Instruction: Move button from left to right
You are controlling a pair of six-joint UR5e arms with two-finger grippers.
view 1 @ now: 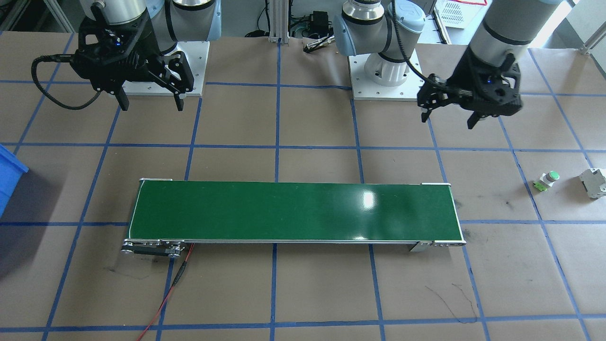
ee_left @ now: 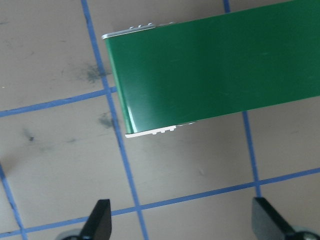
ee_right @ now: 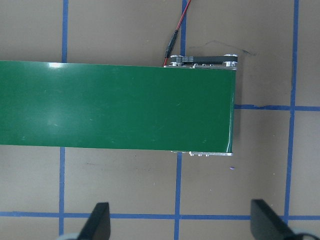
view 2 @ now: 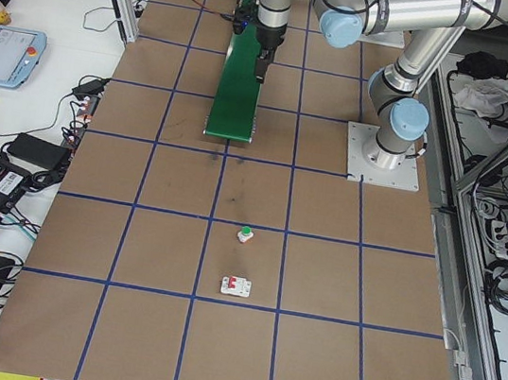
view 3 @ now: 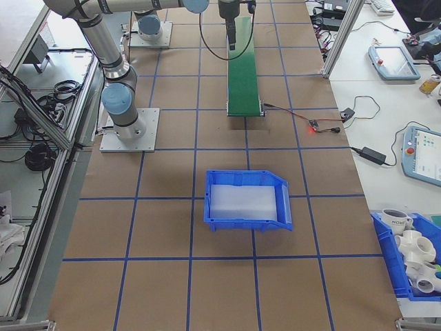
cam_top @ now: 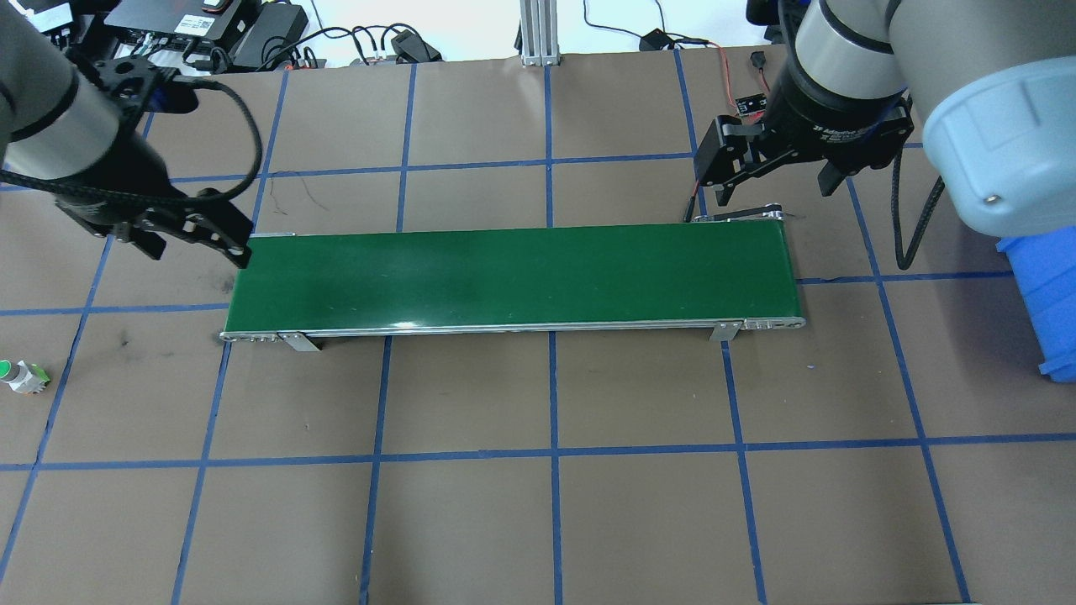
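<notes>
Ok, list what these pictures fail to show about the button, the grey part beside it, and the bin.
- button: overhead view, at the left edge; base detail too small.
- grey part: front view, clipped by the right edge; in the left-side view too small to identify.
- blue bin: whole only in the right-side view; contents unclear under glare.

Light: bright, even daylight | Glare: white hotspot on the conveyor belt (view 1: 367, 199) — softer sheen elsewhere | Shadows: soft, short | Focus: sharp throughout — wrist fingertips slightly blurred

The button (cam_top: 18, 374) sits near the overhead view's edge, perhaps too small for detail.
</notes>
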